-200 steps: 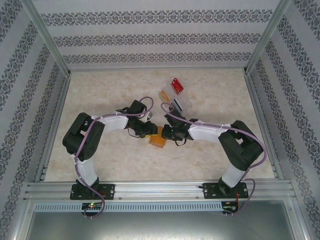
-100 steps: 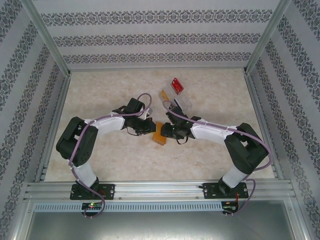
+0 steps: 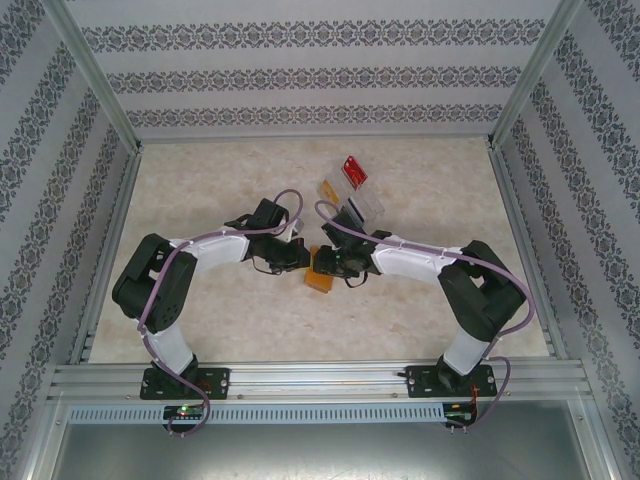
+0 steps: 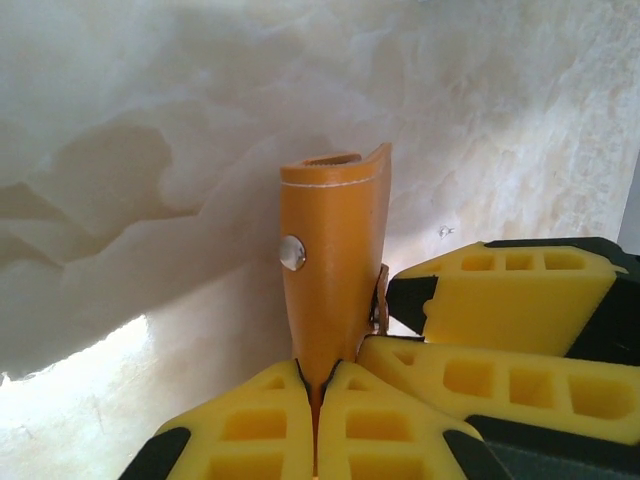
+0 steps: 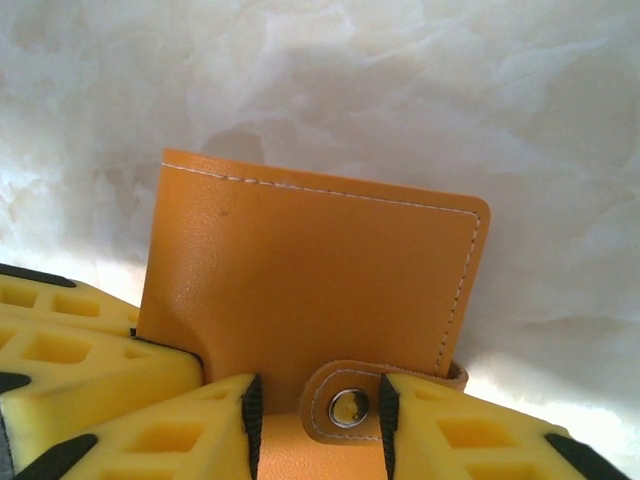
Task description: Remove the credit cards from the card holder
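The card holder [image 3: 319,274], an orange-tan wallet snapped shut, is held off the table between both arms. My left gripper [image 4: 318,385] is shut on its edge; there the card holder [image 4: 335,250] shows edge-on with a metal stud. In the right wrist view the card holder [image 5: 310,270] faces the camera. My right gripper [image 5: 318,425] is open, its jaws partly apart on either side of the snap tab [image 5: 350,405], and the right finger touches the tab. From above, the left gripper [image 3: 302,262] and right gripper [image 3: 333,266] meet at the holder. The credit cards are hidden inside.
A clear plastic tray [image 3: 362,206] lies on the table just beyond the right arm, with a red card [image 3: 353,172] behind it. Patterned walls and metal rails fence the marbled table [image 3: 220,200] on three sides.
My left arm has risen slightly and its jaws have closed on the card holder's edge. The holder has been lifted slightly, and the right gripper has stayed against it.
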